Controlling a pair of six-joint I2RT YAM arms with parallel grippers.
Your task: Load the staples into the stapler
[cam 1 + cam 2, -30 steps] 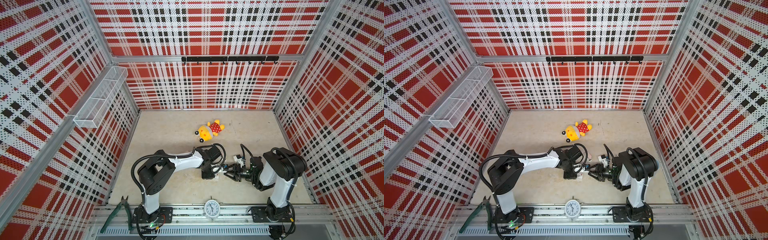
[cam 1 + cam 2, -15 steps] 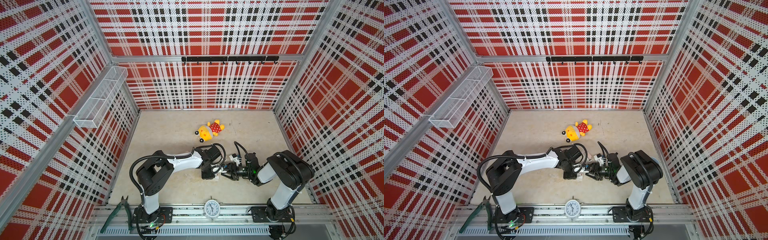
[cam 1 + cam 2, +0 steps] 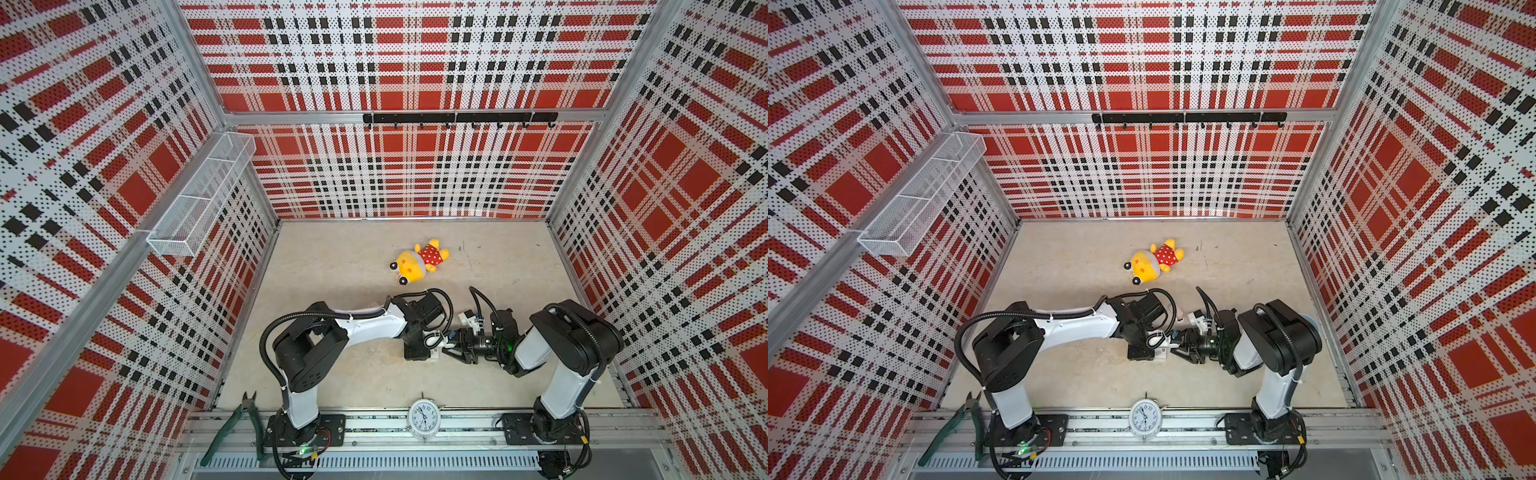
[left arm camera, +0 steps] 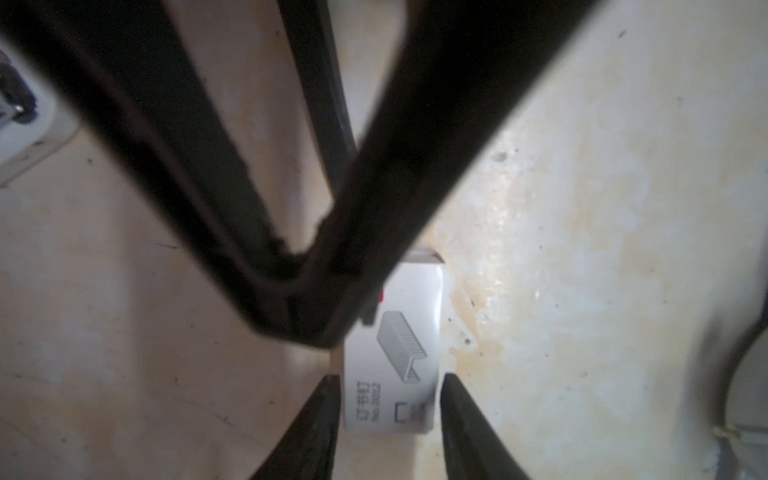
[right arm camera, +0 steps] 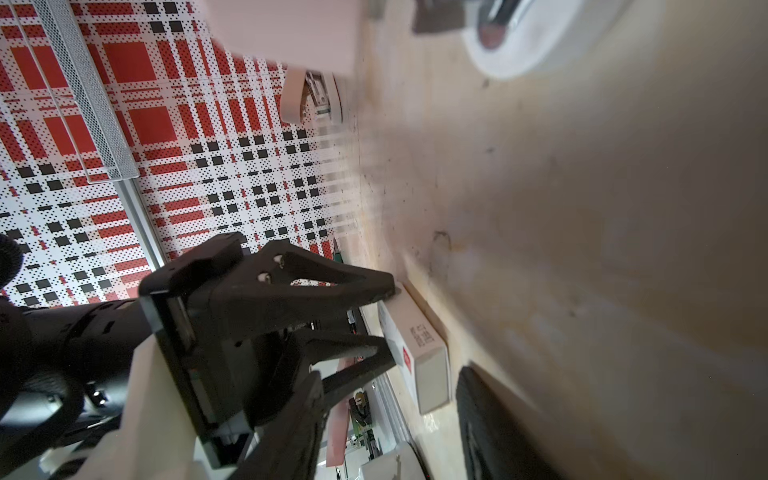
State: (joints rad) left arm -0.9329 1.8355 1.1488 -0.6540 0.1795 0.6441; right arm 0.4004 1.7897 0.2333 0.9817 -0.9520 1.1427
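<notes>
A small white cardboard box (image 4: pixel 395 353) with a grey staple print lies flat on the table, seen in both top views (image 3: pixel 435 353) (image 3: pixel 1160 354). My left gripper (image 4: pixel 390 399) points down over it, open, its fingertips (image 4: pixel 328 399) either side of the box's near end with a thin gap each side. My right gripper (image 5: pixel 390 372) reaches in low from the right, open, with the box's end face (image 5: pixel 432 382) between its tips. Neither right finger (image 4: pixel 307 324) touches the box. A pink and white stapler (image 5: pixel 309 97) lies just beyond. The staples are out of view.
A yellow plush toy (image 3: pixel 419 264) lies further back on the table. A white alarm clock (image 3: pixel 423 417) and green pliers (image 3: pixel 245 419) rest on the front rail. A wire basket (image 3: pixel 199 199) hangs on the left wall, a black hook rail (image 3: pixel 457 118) on the back wall.
My right gripper has moved slightly left, beside the box and the left gripper. The left arm has stayed over the box.
</notes>
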